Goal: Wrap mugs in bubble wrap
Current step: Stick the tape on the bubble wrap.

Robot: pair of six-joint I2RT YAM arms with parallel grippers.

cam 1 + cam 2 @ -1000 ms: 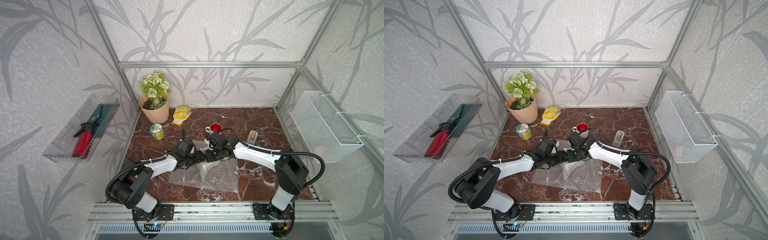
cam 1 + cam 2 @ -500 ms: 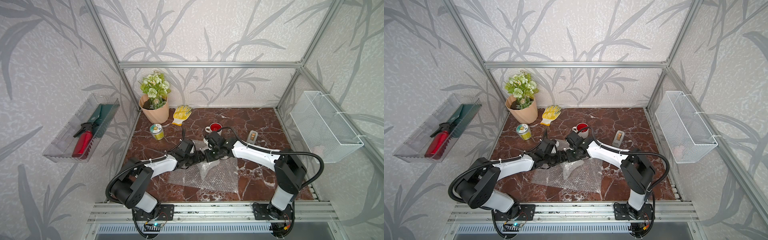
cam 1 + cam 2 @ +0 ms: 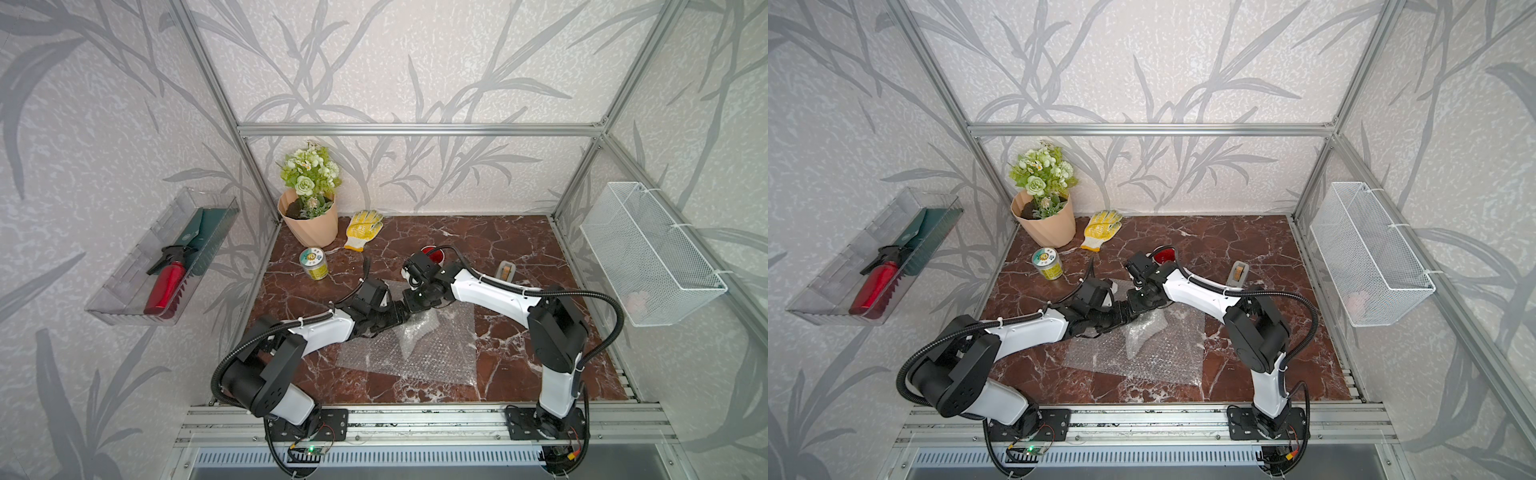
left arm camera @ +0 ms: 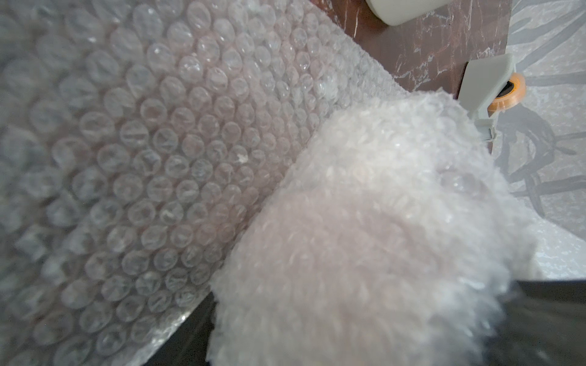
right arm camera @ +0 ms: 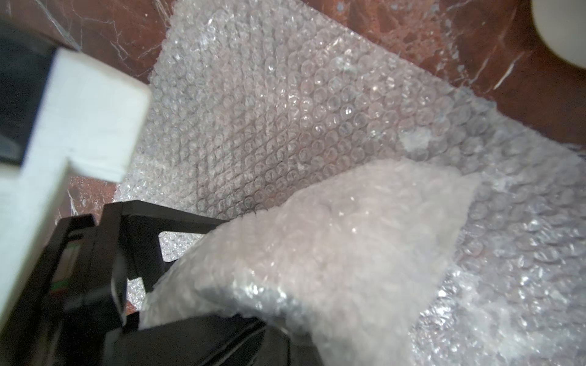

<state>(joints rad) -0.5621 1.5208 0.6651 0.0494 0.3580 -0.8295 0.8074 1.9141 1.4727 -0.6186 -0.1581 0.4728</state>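
Note:
A sheet of bubble wrap [image 3: 440, 357] [image 3: 1167, 353] lies flat on the marble table. One corner of it is folded up into a raised flap [image 3: 415, 332] [image 5: 364, 237]. My right gripper [image 3: 407, 311] [image 3: 1131, 311] [image 5: 266, 323] is shut on the root of this flap. My left gripper [image 3: 395, 319] [image 3: 1119, 318] [image 4: 364, 329] meets it from the other side, part shut, with a mug under the folded wrap [image 4: 364, 221] between its fingers [image 4: 190, 336]. A white mug with a red inside [image 3: 434, 254] [image 3: 1165, 254] stands behind, partly hidden by the right wrist.
At the back left stand a green-labelled tin [image 3: 314, 264], a yellow-dotted glove [image 3: 363, 228] and a flower pot [image 3: 309, 224]. A tape dispenser [image 3: 505, 272] sits at the right. A mesh basket [image 3: 648, 249] on the right wall holds a pale bundle [image 3: 638, 299].
The right gripper has crept slightly forward with the wrap in it. The left arm has stayed put.

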